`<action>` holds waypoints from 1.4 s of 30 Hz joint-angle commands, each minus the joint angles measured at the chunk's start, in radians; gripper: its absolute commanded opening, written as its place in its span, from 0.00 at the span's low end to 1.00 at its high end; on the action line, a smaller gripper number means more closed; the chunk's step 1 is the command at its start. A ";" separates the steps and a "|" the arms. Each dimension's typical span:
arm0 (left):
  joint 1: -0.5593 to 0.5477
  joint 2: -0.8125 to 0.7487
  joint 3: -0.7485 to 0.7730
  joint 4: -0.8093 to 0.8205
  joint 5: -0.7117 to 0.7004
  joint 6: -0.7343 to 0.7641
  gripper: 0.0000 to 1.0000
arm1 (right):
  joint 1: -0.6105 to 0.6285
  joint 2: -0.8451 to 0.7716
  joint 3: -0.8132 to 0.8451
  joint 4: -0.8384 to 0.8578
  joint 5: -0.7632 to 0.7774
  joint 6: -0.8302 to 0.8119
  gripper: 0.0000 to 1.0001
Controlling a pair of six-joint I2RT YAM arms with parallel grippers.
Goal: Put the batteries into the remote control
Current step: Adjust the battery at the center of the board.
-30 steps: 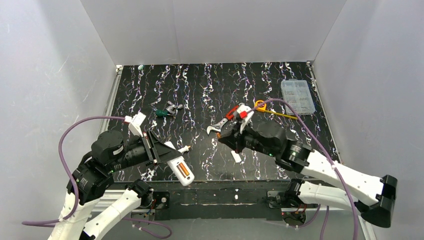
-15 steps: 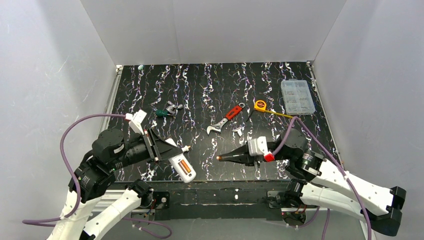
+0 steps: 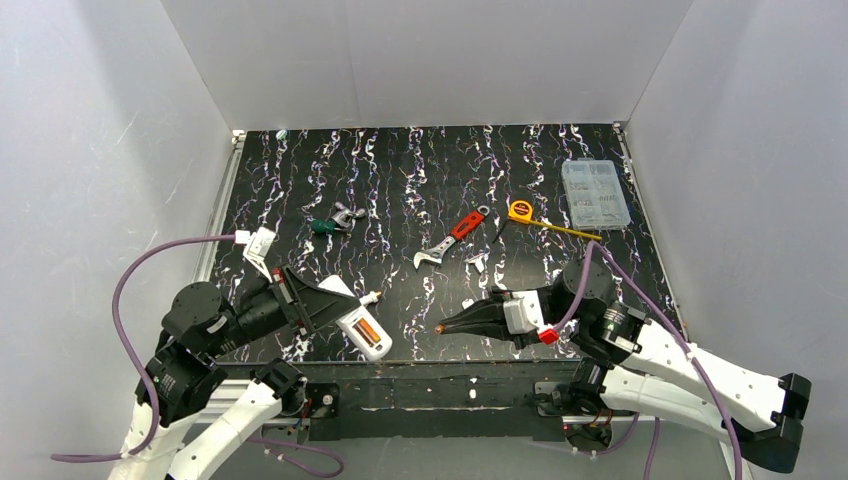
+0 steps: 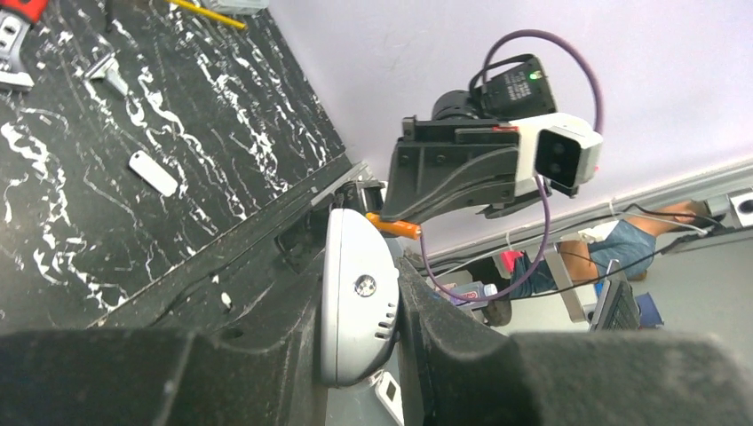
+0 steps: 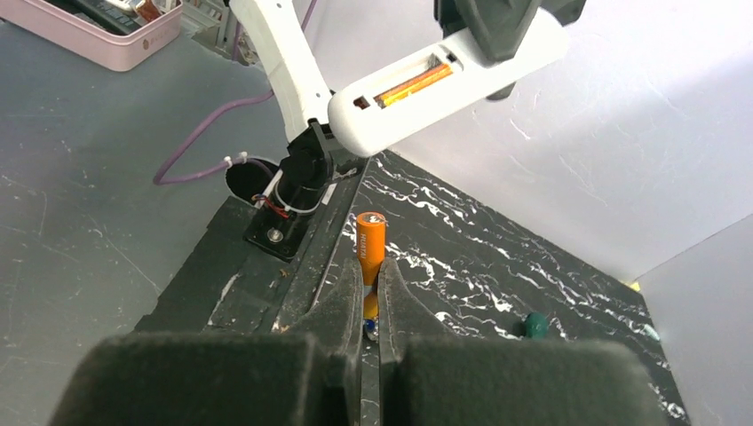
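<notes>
Up top, the left gripper has the remote control clamped above the near edge of the table, one loaded battery showing in its recess. Left wrist view: fingers squeezed against the remote control on both sides. Right wrist view: the right gripper pinches a second battery in near-shut jaws, remote control just ahead.
</notes>
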 commanded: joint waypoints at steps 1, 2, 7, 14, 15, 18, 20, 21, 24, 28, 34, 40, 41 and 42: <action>0.004 -0.005 -0.011 0.185 0.070 0.030 0.00 | 0.002 -0.014 -0.027 0.094 0.036 0.065 0.01; 0.004 -0.007 -0.012 0.200 0.077 0.030 0.00 | 0.002 -0.011 -0.029 0.103 0.054 0.082 0.01; 0.004 -0.019 -0.027 0.278 0.115 0.021 0.00 | 0.002 0.048 -0.054 0.234 0.223 0.303 0.01; 0.004 -0.027 -0.007 0.232 0.112 0.036 0.00 | 0.002 0.190 -0.011 0.162 0.522 0.700 0.01; 0.003 -0.029 -0.005 0.224 0.107 0.040 0.00 | 0.002 0.218 0.013 0.096 0.589 0.756 0.01; 0.004 -0.031 -0.001 0.202 0.096 0.042 0.00 | 0.002 0.352 0.080 -0.110 0.698 0.833 0.01; 0.004 -0.028 0.004 0.188 0.094 0.033 0.00 | 0.002 0.476 0.157 -0.276 0.725 0.862 0.01; 0.004 -0.026 0.007 0.181 0.094 0.033 0.00 | 0.002 0.545 0.227 -0.364 0.748 0.898 0.01; 0.004 -0.021 0.015 0.155 0.087 0.030 0.00 | 0.002 0.741 0.377 -0.611 0.864 1.015 0.01; 0.004 -0.029 0.019 0.132 0.067 0.033 0.00 | 0.007 0.927 0.475 -0.772 0.934 1.116 0.01; 0.004 -0.045 0.041 0.071 0.049 0.056 0.00 | 0.007 1.094 0.562 -0.923 1.026 1.257 0.01; 0.004 -0.054 0.046 0.052 0.032 0.062 0.00 | 0.003 1.128 0.542 -0.944 1.048 1.444 0.06; 0.004 -0.052 0.046 0.050 0.032 0.063 0.00 | -0.001 1.127 0.536 -0.939 1.039 1.469 0.10; 0.004 -0.051 0.049 0.046 0.032 0.064 0.00 | -0.005 1.127 0.528 -0.929 1.021 1.487 0.16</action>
